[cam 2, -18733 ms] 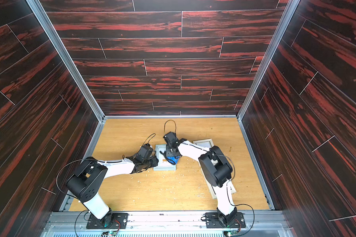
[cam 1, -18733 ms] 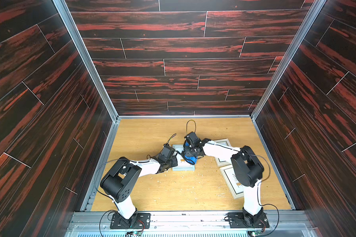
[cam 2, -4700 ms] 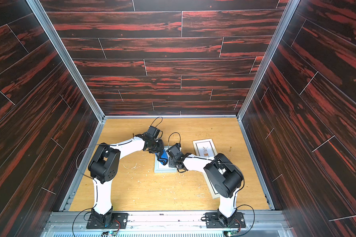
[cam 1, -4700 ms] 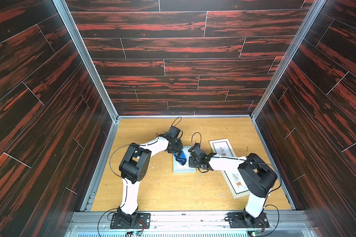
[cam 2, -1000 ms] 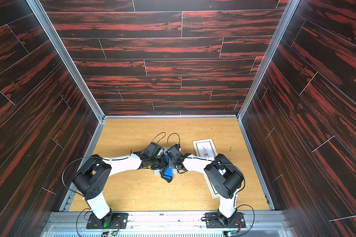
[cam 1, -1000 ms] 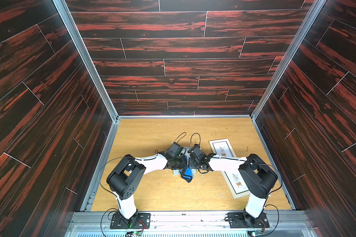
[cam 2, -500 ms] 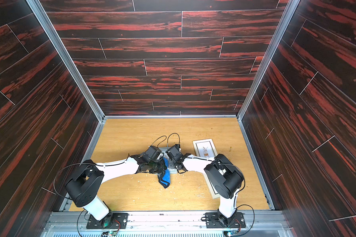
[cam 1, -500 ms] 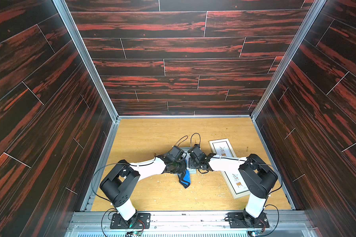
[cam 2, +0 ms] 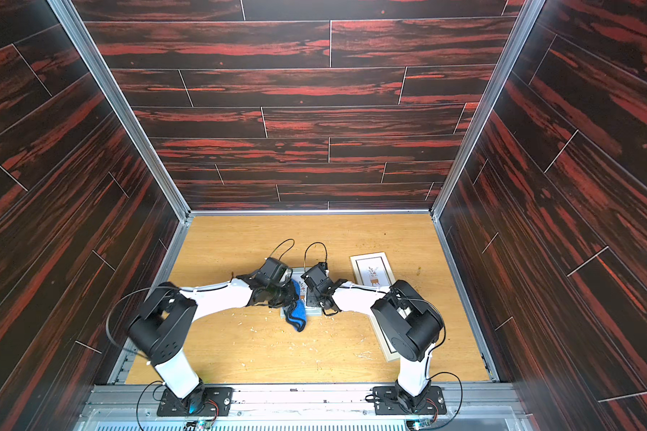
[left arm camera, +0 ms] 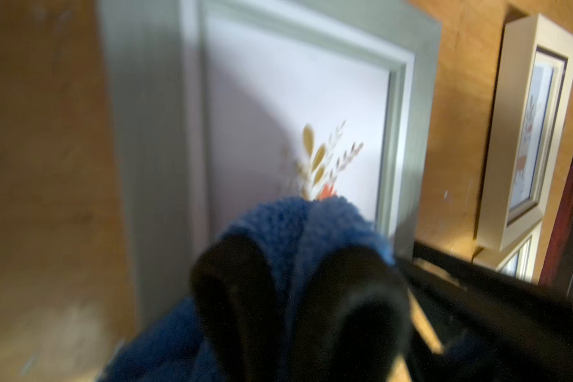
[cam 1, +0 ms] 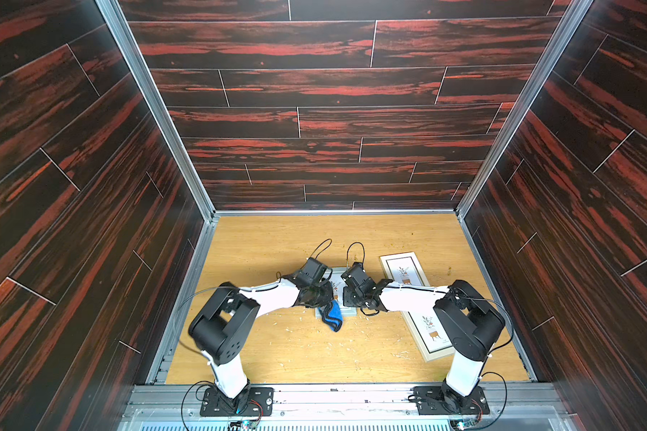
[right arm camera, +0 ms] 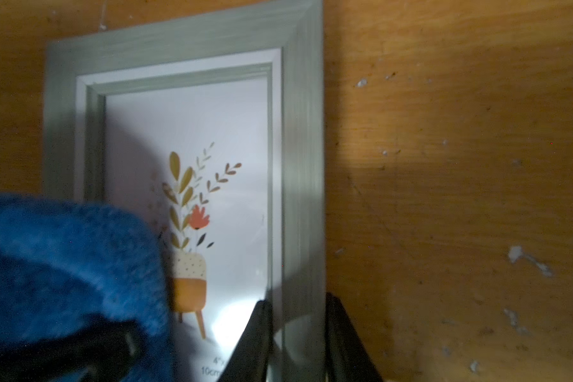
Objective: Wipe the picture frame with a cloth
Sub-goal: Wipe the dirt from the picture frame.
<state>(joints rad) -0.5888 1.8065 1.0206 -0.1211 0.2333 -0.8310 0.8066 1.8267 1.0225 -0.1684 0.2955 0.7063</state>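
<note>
The picture frame is small and grey-green, with a plant print, and lies flat mid-table. My right gripper is shut on the picture frame's side bar, one finger on the glass side and one outside. My left gripper is shut on the blue cloth. The cloth hangs over the frame's near edge onto the table. It also fills a corner of the right wrist view. Most of the frame is hidden under both grippers in both top views.
Two cream frames with a print each lie to the right, partly under my right arm. Pale shavings are scattered over the wooden table. Dark panelled walls close in three sides.
My left gripper drew the cloth toward the table's front over the frame's near edge, then came back a little. My right gripper has closed on the frame.
</note>
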